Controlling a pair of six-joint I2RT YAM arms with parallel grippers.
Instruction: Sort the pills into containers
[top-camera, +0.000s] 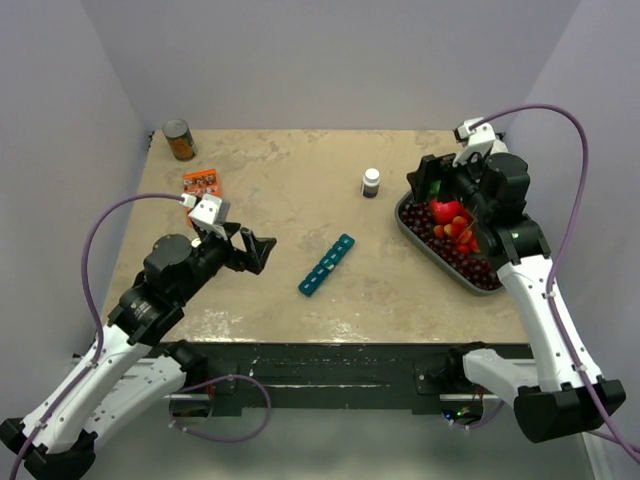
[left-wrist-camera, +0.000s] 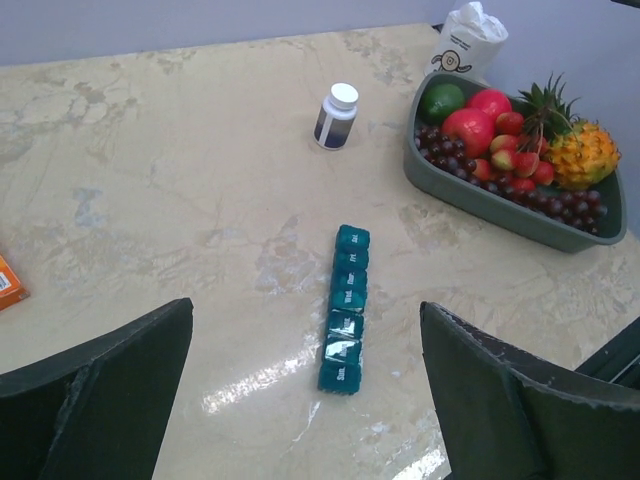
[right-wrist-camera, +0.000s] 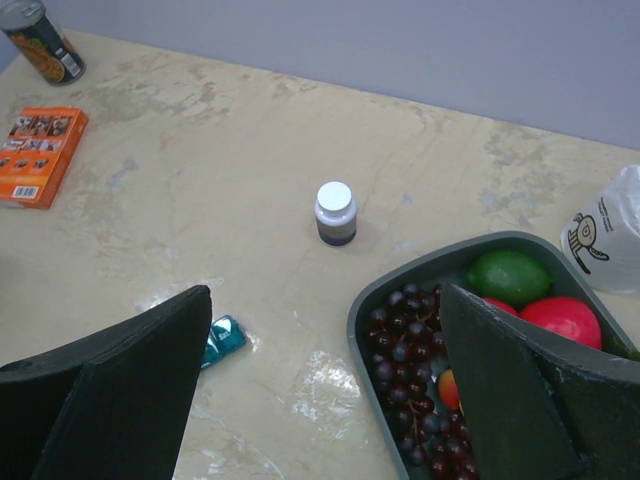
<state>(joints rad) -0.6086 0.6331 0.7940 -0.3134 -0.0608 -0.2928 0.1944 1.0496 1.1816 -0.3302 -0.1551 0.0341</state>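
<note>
The containers (top-camera: 327, 265) are one slim teal strip of small lidded compartments, lying diagonally mid-table with all lids down; the strip (left-wrist-camera: 347, 307) shows lengthwise in the left wrist view, and only its end (right-wrist-camera: 225, 338) in the right wrist view. No loose pills are in view. A small dark bottle with a white cap (top-camera: 371, 182) (left-wrist-camera: 336, 115) (right-wrist-camera: 335, 213) stands upright behind the strip. My left gripper (top-camera: 256, 250) (left-wrist-camera: 305, 320) hangs open and empty, left of the strip. My right gripper (top-camera: 447, 185) (right-wrist-camera: 328, 295) is open and empty above the fruit tray's left rim.
A grey tray (top-camera: 415, 236) (left-wrist-camera: 500, 210) (right-wrist-camera: 360, 310) of grapes, lime, apples and a small pineapple sits at the right. A tin can (top-camera: 179, 140) (right-wrist-camera: 40, 42) and an orange box (top-camera: 202, 183) (right-wrist-camera: 40, 155) lie at the far left. A white bag (left-wrist-camera: 468, 40) (right-wrist-camera: 605, 240) stands behind the tray.
</note>
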